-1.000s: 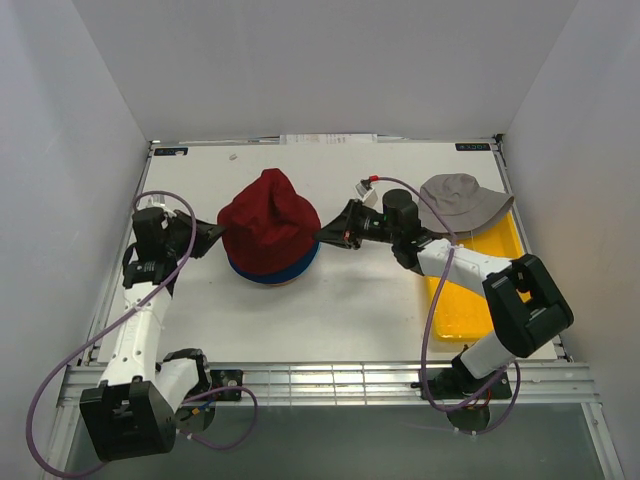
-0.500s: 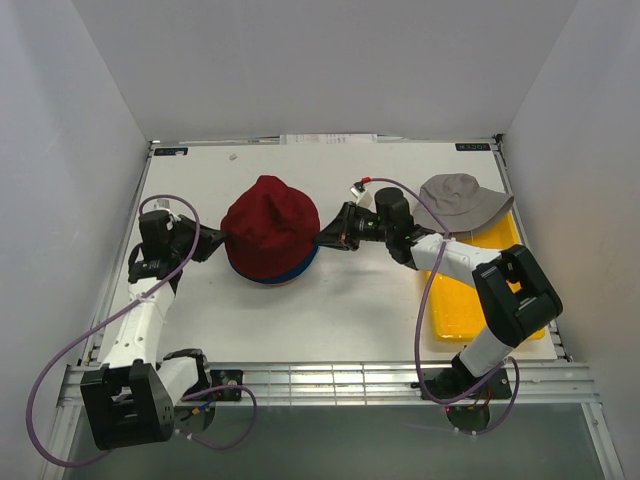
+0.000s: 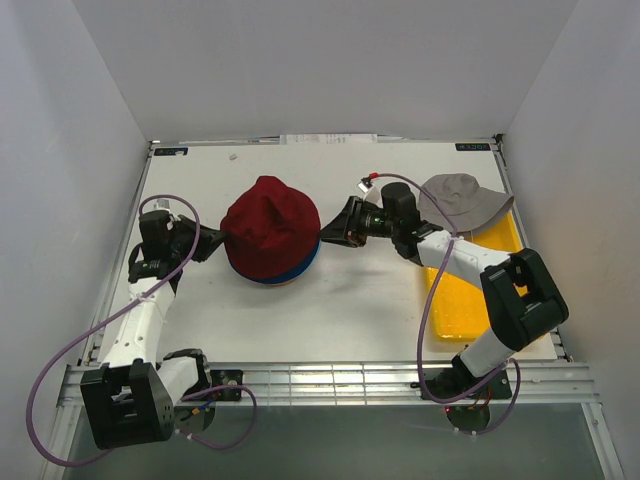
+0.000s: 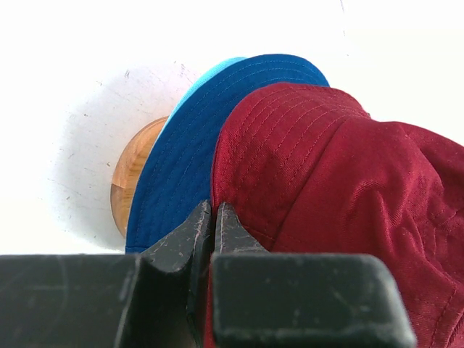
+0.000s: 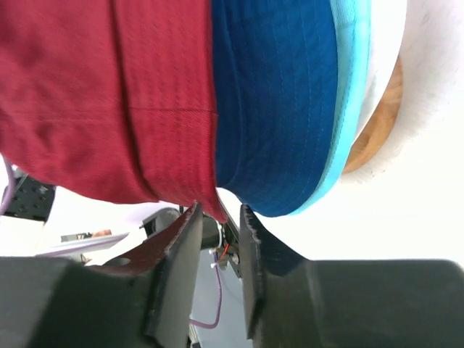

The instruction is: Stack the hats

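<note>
The dark red hat [image 3: 270,225] sits on top of the stack, over the navy blue hat [image 4: 188,152] and the teal hat [image 5: 354,72], on the wooden stand [image 4: 129,177]. I cannot make out the white hat. My left gripper [image 4: 212,207] is shut on the dark red hat's brim at the stack's left side. My right gripper [image 5: 217,210] is open at the stack's right side, with the corner of the dark red brim [image 5: 210,196] hanging loose between its jaws. The grey hat [image 3: 460,200] lies on the yellow tray [image 3: 455,305] at the right.
The stand with the stack is at the table's middle, between both arms. White walls close in the left, back and right. Purple cables loop beside each arm. A metal rail runs along the near edge.
The dark red hat has come down and settled lower on the stack. My right gripper has begun to open around the brim and drawn slightly right. My left gripper stays shut on the brim.
</note>
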Robot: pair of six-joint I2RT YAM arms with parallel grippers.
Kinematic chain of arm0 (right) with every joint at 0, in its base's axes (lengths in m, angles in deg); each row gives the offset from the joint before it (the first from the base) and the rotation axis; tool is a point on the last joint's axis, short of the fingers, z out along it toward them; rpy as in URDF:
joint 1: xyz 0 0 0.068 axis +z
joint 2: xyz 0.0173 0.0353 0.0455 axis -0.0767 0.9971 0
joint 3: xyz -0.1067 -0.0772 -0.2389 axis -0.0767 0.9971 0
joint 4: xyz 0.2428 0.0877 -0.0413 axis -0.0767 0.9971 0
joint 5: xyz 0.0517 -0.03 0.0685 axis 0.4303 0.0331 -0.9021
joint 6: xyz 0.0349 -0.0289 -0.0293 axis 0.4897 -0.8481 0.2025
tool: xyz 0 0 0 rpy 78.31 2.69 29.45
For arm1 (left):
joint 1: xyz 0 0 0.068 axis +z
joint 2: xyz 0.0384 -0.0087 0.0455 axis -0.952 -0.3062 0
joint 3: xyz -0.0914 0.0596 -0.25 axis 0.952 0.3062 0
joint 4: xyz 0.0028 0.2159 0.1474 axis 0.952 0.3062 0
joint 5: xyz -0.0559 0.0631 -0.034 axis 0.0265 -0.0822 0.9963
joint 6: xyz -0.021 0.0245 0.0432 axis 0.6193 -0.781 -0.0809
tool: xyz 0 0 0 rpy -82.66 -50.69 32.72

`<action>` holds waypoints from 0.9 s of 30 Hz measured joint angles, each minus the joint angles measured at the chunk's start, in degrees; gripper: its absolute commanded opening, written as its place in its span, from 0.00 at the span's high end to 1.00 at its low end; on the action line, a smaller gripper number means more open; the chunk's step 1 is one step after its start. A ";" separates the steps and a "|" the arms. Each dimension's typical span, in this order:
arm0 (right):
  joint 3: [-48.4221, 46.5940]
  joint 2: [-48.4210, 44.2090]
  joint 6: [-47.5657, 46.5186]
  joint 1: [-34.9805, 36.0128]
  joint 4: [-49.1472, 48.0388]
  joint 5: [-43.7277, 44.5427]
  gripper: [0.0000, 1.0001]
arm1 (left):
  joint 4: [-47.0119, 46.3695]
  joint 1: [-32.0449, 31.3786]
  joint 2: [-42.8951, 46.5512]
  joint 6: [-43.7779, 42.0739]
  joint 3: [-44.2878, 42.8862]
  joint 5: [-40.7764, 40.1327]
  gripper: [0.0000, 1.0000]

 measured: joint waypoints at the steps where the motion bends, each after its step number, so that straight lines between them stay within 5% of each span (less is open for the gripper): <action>1: 0.00 -0.37 0.00 -0.33 0.00 0.02 0.63 | 0.00 0.00 0.00 -0.02 0.00 0.00 1.00; 15: -2.19 1.25 4.50 -3.52 -7.13 -1.01 0.44 | 0.00 0.00 0.00 -0.17 -0.02 -0.04 1.00; 27: -5.22 7.32 8.28 -3.23 -11.17 -1.99 0.45 | 0.00 0.00 0.00 -0.20 -0.02 -0.07 1.00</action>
